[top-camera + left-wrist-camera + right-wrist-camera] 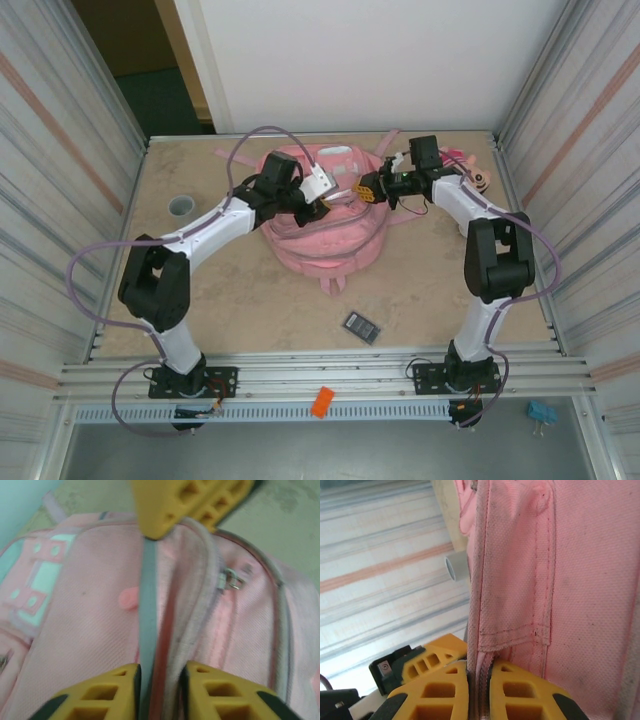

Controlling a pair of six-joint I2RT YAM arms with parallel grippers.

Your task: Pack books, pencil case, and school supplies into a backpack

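So the big pink fabric backpack (325, 235) lies at the far middle of the tan table (240, 300), with both arms bent over its top end. The right gripper (479, 666) has its yellow fingers clamped tight on a thin pink edge of the backpack. The left gripper (160, 672) has its jaws a narrow gap apart, with a grey trim strip (148, 605) and a pink fold running between them, and honestly it's hard to tell if they pinch anything. The small dark rectangular calculator-like item with a grid pattern (362, 327) lies near the front edge, well apart from the backpack, and a short grey cup (181, 206) stands off to the left
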